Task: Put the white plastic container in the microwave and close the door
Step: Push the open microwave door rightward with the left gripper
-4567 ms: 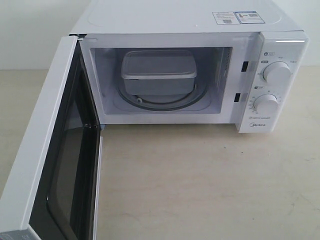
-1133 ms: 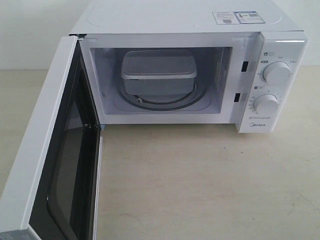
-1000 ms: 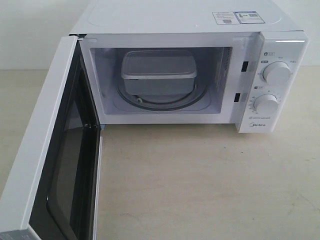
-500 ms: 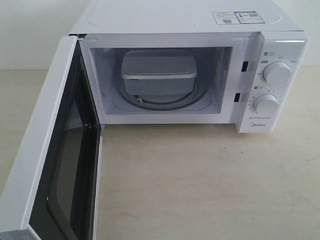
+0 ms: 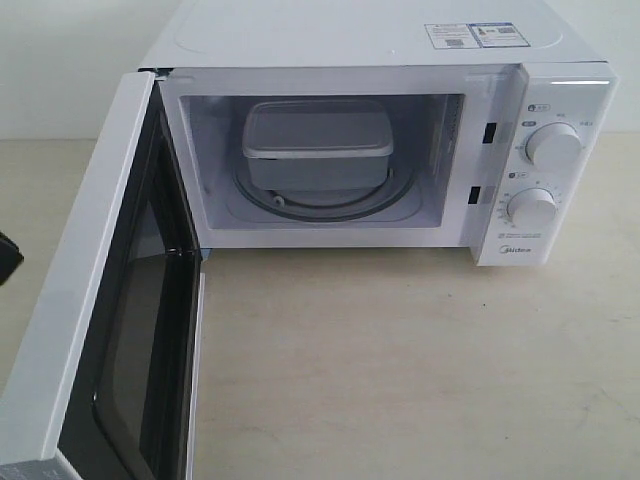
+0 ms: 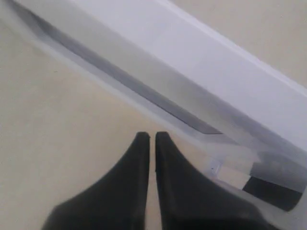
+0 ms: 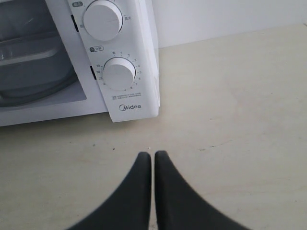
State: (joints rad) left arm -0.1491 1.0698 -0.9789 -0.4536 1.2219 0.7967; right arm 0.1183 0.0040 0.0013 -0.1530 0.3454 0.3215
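Left claw (image 6: 151, 136) clenched on nothing, just beside the outer face of the door (image 5: 85, 300), swung wide open toward the near left. Right claw (image 7: 153, 154) clenched and empty too, over the counter (image 5: 400, 370) near the dials (image 7: 119, 73) of the microwave (image 5: 350, 40). White plastic container (image 5: 318, 145) upright inside on the glass turntable (image 5: 300, 208), lid up, long axis running left to right.

white plastic container (image 5: 318, 145): inside microwave (image 5: 350, 35), on turntable (image 5: 322, 209) | door (image 5: 90, 290): open

Left hand (image 6: 152, 136), right hand (image 7: 153, 154): both closed.
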